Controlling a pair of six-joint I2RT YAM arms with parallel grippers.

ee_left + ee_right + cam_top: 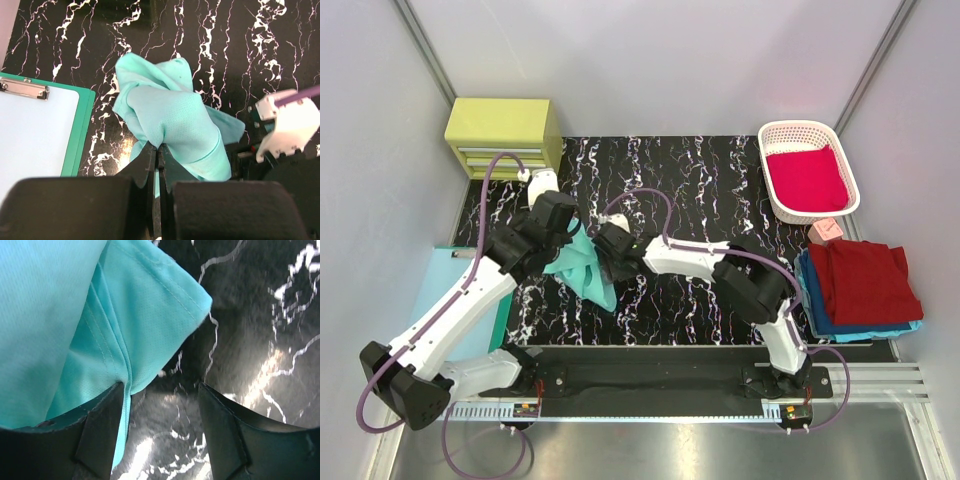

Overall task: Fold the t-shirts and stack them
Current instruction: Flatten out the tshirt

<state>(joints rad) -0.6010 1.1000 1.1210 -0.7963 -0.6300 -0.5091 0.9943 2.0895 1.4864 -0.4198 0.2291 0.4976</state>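
Two robot arms meet over a black, white-veined tabletop. From overhead, their wrists hide both sets of fingertips. The mint-teal t-shirt shows only as a bunched wad between them, left of centre, and its sleeves and collar cannot be made out.

Five shirts can be counted: the mint-teal one, a crimson t-shirt inside a white basket at the far right, and a dark red t-shirt lying on a blue and a light-blue t-shirt at the right edge. The blue one is mostly covered.

Only the left wrist view shows the left gripper pressed together on a fold of the mint-teal cloth. One clipboard lies nearby, cut off by the frame.

Only the right wrist view shows the right gripper spread, with one finger against the shirt's hem and tabletop showing between the fingers.
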